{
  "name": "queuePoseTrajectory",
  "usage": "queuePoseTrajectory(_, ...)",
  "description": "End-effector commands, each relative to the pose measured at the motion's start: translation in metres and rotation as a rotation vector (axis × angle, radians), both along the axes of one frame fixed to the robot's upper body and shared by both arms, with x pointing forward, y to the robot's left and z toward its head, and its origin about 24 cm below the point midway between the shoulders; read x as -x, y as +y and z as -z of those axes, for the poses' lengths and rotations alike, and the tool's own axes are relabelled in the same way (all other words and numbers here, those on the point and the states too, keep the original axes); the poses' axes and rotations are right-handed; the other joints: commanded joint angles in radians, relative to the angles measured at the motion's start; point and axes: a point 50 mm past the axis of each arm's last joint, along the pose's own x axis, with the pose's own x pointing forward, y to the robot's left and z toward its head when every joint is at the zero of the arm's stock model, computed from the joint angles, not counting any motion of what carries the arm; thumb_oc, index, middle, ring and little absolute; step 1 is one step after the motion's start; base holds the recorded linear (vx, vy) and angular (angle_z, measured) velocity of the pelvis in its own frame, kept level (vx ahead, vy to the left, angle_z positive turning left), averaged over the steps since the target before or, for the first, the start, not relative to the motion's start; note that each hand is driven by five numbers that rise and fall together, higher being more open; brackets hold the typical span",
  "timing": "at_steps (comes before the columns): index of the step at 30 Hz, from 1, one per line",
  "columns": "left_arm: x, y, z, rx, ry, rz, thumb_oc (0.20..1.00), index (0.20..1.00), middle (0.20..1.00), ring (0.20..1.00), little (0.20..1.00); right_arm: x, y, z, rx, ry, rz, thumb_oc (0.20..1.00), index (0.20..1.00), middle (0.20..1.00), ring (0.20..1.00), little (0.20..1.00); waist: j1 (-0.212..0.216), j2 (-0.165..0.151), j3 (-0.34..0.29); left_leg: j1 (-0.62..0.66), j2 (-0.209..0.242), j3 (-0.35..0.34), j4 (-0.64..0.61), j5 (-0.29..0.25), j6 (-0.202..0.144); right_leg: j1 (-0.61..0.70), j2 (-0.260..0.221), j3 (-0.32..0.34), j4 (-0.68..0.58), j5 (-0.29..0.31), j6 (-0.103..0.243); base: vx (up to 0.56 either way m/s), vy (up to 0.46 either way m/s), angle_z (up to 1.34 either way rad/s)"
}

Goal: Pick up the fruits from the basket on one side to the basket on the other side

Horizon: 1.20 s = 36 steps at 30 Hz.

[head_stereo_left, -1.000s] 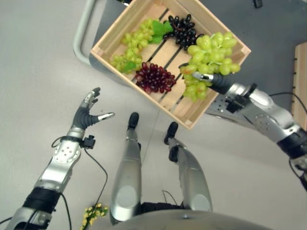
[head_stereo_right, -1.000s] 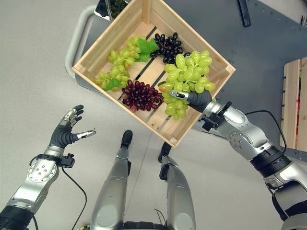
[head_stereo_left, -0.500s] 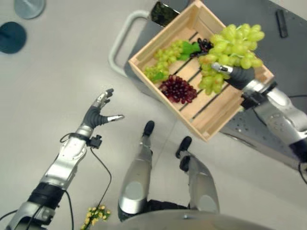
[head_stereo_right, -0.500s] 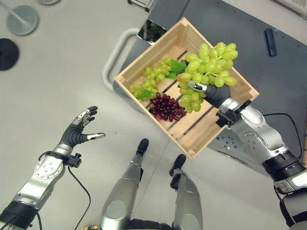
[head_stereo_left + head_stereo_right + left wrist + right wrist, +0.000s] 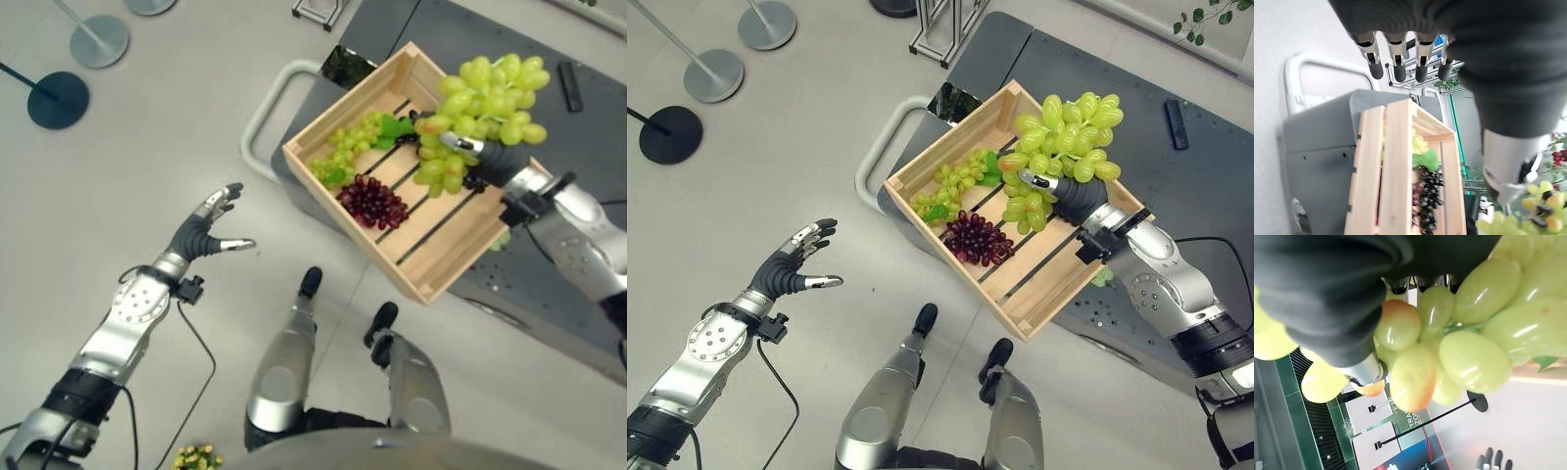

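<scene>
At the upper left of the frame, round stand bases (image 5: 710, 74) sit on the pale grey floor (image 5: 774, 176). Lower left, the left hand (image 5: 792, 260) hangs over bare floor, its fingers (image 5: 813, 235) spread and released, the thumb stuck out sideways, nothing in it.

Toward the middle, a wooden crate (image 5: 1019, 318) with a slatted bottom rests on a dark grey desk (image 5: 1205, 166), which has a pale looped handle (image 5: 877, 147) at its left end. In the crate lie a small green grape bunch (image 5: 955, 186) with a leaf near the upper-left wall and a dark red grape bunch (image 5: 977, 240) just below it, toward the crate's middle. The left wrist view also shows dark, nearly black grapes (image 5: 1431, 193) inside the crate.

Right of centre, the right hand (image 5: 1073, 196) is clenched around the stem of a large green grape bunch (image 5: 1068, 122), lifted above the crate's far right part. Grapes hang on both sides of the fingers (image 5: 1034, 180), some upward in the frame, some drooping toward the slats. In the right wrist view the grapes press right against the hand's dark cover (image 5: 1327, 289).

At the upper right, a small dark bar-shaped object (image 5: 1177, 123) lies on the desk, and a sprig of green leaves (image 5: 1205, 15) shows at the frame corner.
</scene>
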Motion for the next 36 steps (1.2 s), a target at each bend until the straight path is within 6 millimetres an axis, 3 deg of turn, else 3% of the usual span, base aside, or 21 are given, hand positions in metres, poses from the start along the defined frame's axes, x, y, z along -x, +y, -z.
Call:
queuePoseTrajectory(1, 0.005, -0.005, 0.000, 0.080, 0.054, 0.096, 1.000, 1.000, 1.000, 1.000, 1.000, 0.005, -0.002, -0.008, 0.017, -0.061, -0.020, 0.200, 0.200, 0.200, 0.200, 0.200, -0.049, -0.031, -0.193, 0.035, -0.016, 0.046, -0.016, -0.036, 0.001, 0.043, 0.028, 0.000, -0.043, 0.015, 0.045, 0.05, -0.002, -0.08)
queuePoseTrajectory(7, 0.004, -0.002, -0.009, 0.110, 0.082, 0.144, 1.000, 1.000, 1.000, 1.000, 1.000, 0.010, -0.005, 0.012, 0.022, 0.006, -0.015, 0.200, 0.200, 0.200, 0.200, 0.200, -0.083, -0.045, -0.261, 0.101, 0.000, 0.073, -0.061, -0.040, 0.003, 0.093, 0.046, 0.015, -0.085, 0.026, 0.051, 0.04, 0.001, -0.14)
queuePoseTrajectory(12, 0.006, 0.003, -0.015, 0.128, 0.123, 0.189, 1.000, 1.000, 1.000, 1.000, 1.000, 0.023, -0.009, 0.041, 0.021, 0.112, -0.035, 0.200, 0.200, 0.200, 0.200, 0.200, -0.117, -0.051, -0.333, 0.167, 0.015, 0.104, -0.096, -0.056, 0.008, 0.135, 0.056, 0.043, -0.107, 0.028, 0.056, 0.07, 0.009, -0.21)
queuePoseTrajectory(19, 0.010, 0.007, -0.018, 0.113, 0.159, 0.220, 1.000, 1.000, 1.000, 1.000, 1.000, 0.032, -0.014, 0.057, 0.063, 0.177, -0.044, 0.200, 0.200, 0.200, 0.200, 0.200, -0.134, -0.057, -0.396, 0.227, 0.029, 0.149, -0.116, -0.076, 0.013, 0.176, 0.074, 0.086, -0.148, 0.034, 0.062, 0.06, 0.000, -0.28)
queuePoseTrajectory(29, 0.013, 0.002, -0.019, 0.051, 0.215, 0.301, 1.000, 1.000, 1.000, 1.000, 1.000, 0.039, -0.010, 0.060, 0.147, 0.191, -0.097, 0.200, 0.200, 0.200, 0.200, 0.200, -0.149, -0.060, -0.443, 0.269, 0.043, 0.171, -0.135, -0.088, 0.009, 0.215, 0.089, 0.109, -0.183, 0.033, 0.063, 0.05, -0.009, -0.14)
queuePoseTrajectory(36, 0.001, -0.011, -0.031, -0.006, 0.244, 0.405, 1.000, 1.000, 1.000, 1.000, 1.000, 0.034, 0.012, 0.059, 0.183, 0.174, -0.188, 0.200, 0.200, 0.200, 0.200, 0.200, -0.160, -0.054, -0.462, 0.286, 0.045, 0.179, -0.134, -0.094, 0.009, 0.234, 0.091, 0.119, -0.193, 0.030, 0.063, 0.00, -0.001, -0.01)
